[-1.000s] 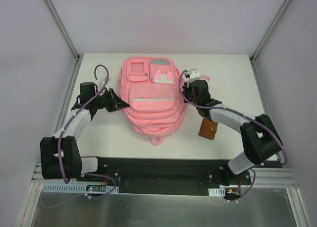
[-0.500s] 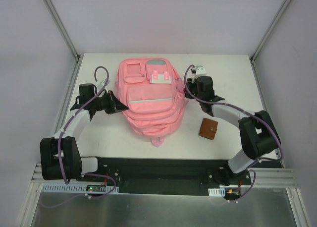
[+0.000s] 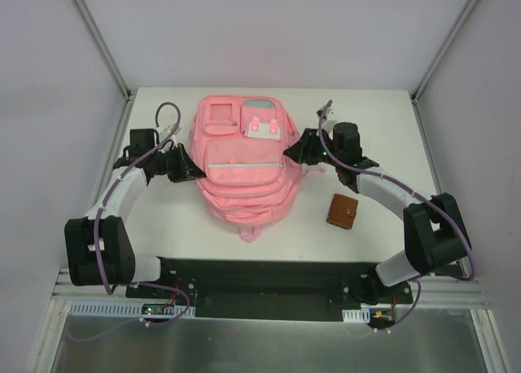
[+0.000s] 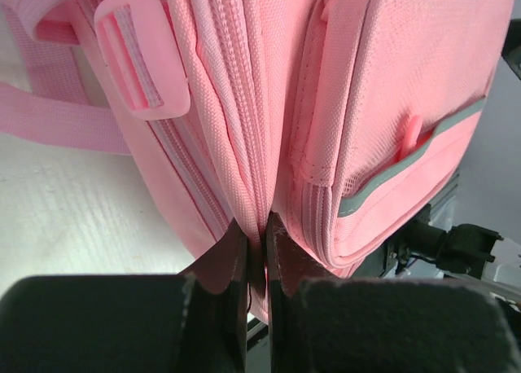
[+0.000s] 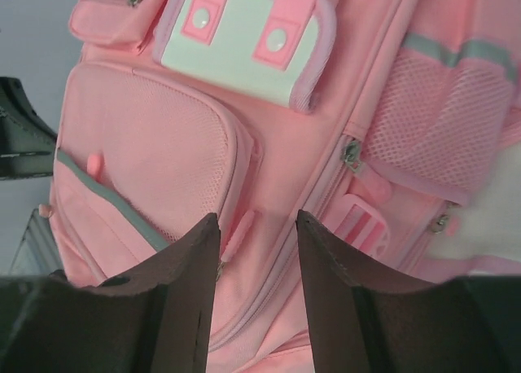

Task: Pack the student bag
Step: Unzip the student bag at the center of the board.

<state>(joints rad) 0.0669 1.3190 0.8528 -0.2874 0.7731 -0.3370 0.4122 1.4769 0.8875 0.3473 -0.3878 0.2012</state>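
While the student bag [image 3: 244, 165] lies flat in the middle of the desk [image 3: 163, 226], the left pincer [image 4: 259, 255] clenches a fabric fold on its left side; the right pincer [image 5: 256, 220] hangs released over its right side.

we see a white surface [image 3: 163, 218] carrying two things. the pink student bag [image 3: 244, 165] lies on it, front pockets up, around the middle and reaching toward the far edge, with its small pink loop pointing at the near edge. to the bag's right, clearly apart from it, a small brown wallet [image 3: 343, 212] lies flat on bare white.
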